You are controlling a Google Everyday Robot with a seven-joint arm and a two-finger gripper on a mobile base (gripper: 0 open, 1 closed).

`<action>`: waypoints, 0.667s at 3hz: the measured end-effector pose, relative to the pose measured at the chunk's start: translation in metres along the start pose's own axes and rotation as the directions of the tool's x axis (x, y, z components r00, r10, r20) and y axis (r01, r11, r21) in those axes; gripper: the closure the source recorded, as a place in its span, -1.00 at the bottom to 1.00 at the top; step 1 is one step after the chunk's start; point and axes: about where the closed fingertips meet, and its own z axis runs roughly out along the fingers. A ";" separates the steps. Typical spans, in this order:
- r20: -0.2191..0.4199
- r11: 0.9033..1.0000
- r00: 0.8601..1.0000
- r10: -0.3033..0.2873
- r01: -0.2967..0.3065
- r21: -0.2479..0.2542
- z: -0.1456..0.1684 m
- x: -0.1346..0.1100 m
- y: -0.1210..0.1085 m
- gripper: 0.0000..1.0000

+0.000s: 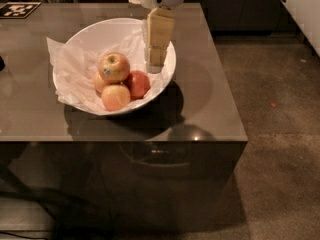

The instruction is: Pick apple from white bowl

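a: where was the target at this point?

b: the yellow-green apple with a reddish blush and a small blue sticker (114,67) sat on top of the pile in the large glossy white bowl lined with crumpled white paper (80,44), resting on the redder apples (126,90) below it. the bowl stood on the grey-brown glossy table (210,99).

a: and the cream-coloured two-finger gripper (154,67)?

b: it hung over the right side of the bowl, just inside the rim, beside the target and apart from it. whether its fingers were spread or closed could not be told.

a: handling properties?

b: judged firm, smooth-skinned and moderately heavy; the waxy skin was likely to slip, and hard pinching would bruise it. as top fruit it could roll off its neighbours when nudged.

a: recommended hold?

b: across the widest part, from above, with the fingers on opposite flanks, clear of the paper lining.
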 end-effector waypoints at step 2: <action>0.078 0.995 0.995 -0.065 0.070 -0.065 0.044 -0.035 -0.016 -1.00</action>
